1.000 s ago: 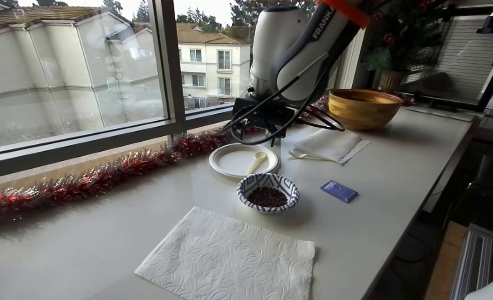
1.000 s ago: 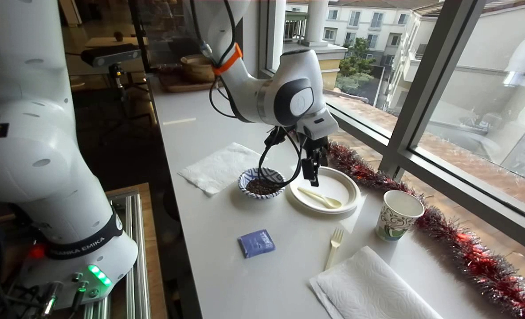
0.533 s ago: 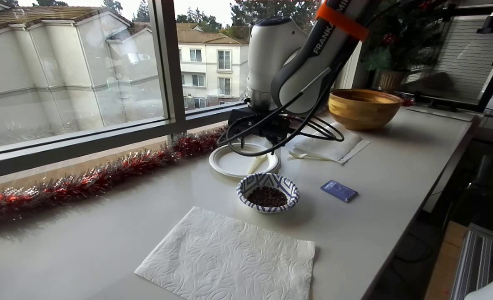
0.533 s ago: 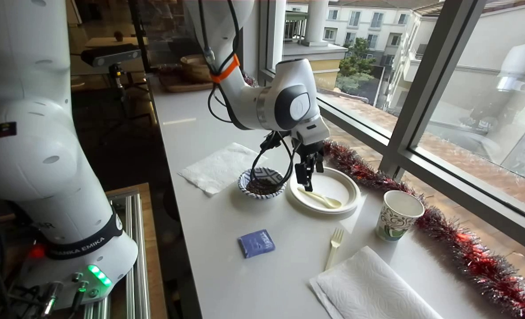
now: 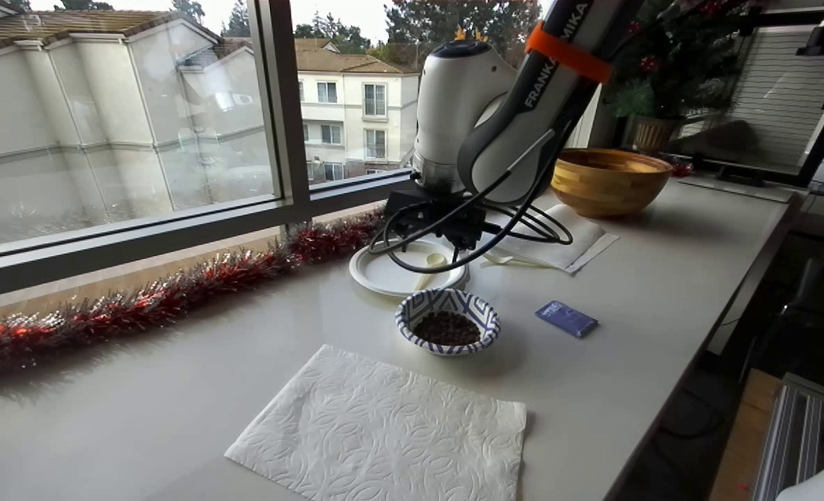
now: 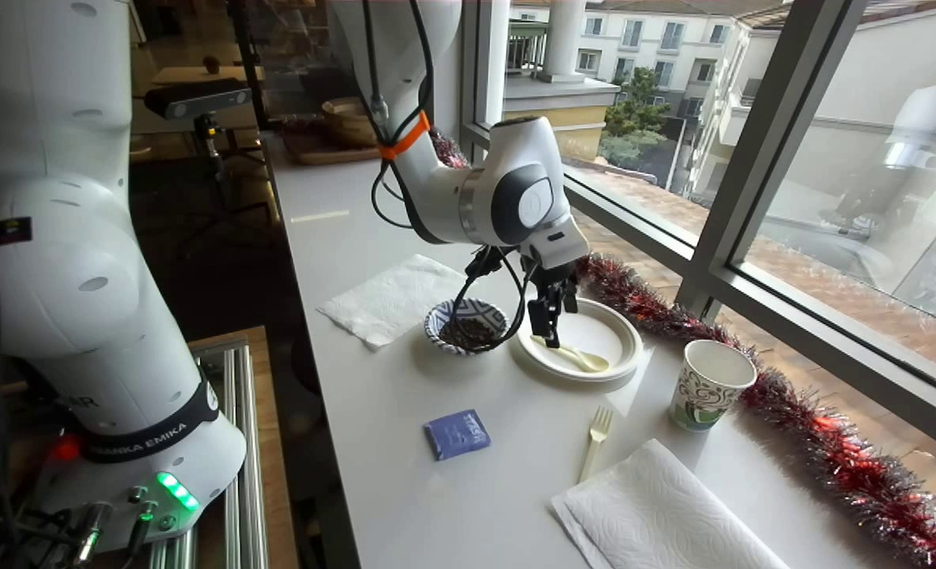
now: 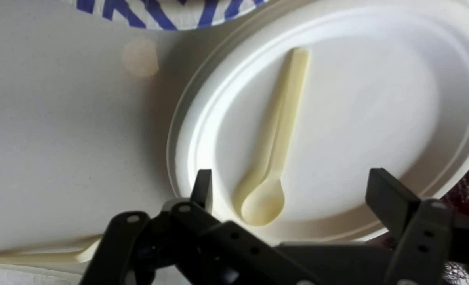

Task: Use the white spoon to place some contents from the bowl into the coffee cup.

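We observe the plate (image 7: 349, 103) bearing the spoon (image 7: 284, 136); beside it, the bowl (image 5: 447, 302) containing dark grains (image 5: 447, 329); near it, the cup (image 6: 707, 395); above it, the gripper (image 7: 291, 172), wide-spread, empty.

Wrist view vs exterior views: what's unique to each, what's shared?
Only the wrist view: the white spoon along its whole length, nothing crossing it.
Only the exterior views: the coffee cup, in an exterior view; the dark contents and the blue packet, in both exterior views.
Shared: the open gripper, the white plate, the patterned bowl (just its edge in the wrist view), the red tinsel, and the spoon itself, partly covered in both exterior views.
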